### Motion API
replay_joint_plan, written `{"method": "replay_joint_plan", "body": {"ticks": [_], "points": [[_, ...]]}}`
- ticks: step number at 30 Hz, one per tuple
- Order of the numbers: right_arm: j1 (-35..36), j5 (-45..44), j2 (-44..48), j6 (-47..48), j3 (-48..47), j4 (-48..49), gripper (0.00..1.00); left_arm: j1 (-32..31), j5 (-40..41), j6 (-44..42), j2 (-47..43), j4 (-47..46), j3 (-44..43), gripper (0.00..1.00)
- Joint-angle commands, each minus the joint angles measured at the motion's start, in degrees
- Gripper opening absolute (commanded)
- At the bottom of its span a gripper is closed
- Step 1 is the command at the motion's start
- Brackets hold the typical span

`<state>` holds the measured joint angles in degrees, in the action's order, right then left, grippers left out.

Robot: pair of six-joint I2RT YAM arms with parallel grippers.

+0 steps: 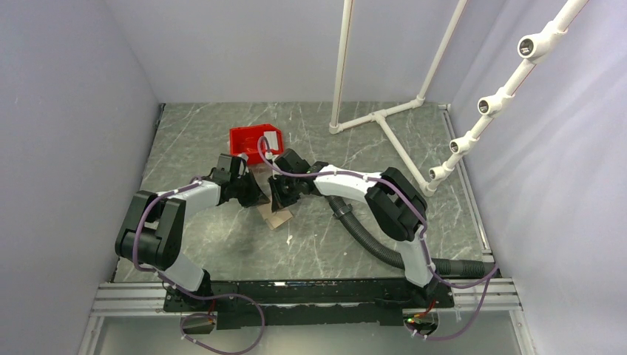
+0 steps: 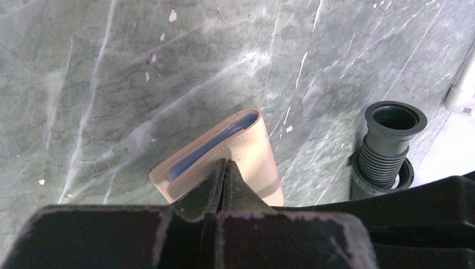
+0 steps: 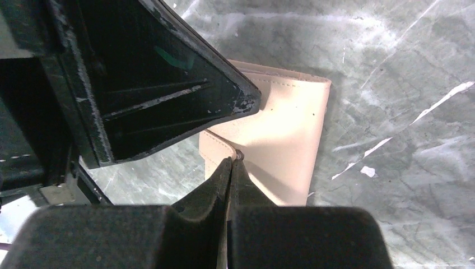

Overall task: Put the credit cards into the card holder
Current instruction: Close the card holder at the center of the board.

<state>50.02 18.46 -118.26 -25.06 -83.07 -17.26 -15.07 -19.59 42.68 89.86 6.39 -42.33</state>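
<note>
The tan card holder [image 1: 277,217] lies on the marble table between my two arms. In the left wrist view the card holder [image 2: 255,148] has its pocket gaping, with the edge of a pale blue credit card [image 2: 204,150] showing inside. My left gripper [image 2: 226,162] is shut, its tips resting on the stitched front wall. My right gripper [image 3: 235,157] is also shut, with its tips at the corner of the holder's [image 3: 285,129] flap. Whether either pinches the leather cannot be told. In the right wrist view the left gripper [image 3: 251,105] is a black wedge touching the holder's top.
A red bin [image 1: 255,139] stands just behind the grippers. A white pipe frame [image 1: 384,118] occupies the back right of the table. A black corrugated hose [image 2: 389,143] lies close to the right of the holder.
</note>
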Motion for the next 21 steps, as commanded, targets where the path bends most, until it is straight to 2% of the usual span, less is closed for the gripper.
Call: {"method": "replay_joint_plan", "body": {"ticks": [1,7,21], "points": [[0.17,-1.53,1.96,1.90,-3.64,-0.20,0.00,-0.14,2.37,-2.20,1.68,3.45,1.04,0.00],[0.17,-2.03,0.33,2.12,-6.16,-2.46,0.00,-0.13,2.31,-2.37,1.83,3.71,0.67,0.00],[-0.01,-1.59,-0.10,1.16,-1.87,-1.77,0.00,-0.13,2.37,-2.39,1.94,3.45,0.94,0.00]]}}
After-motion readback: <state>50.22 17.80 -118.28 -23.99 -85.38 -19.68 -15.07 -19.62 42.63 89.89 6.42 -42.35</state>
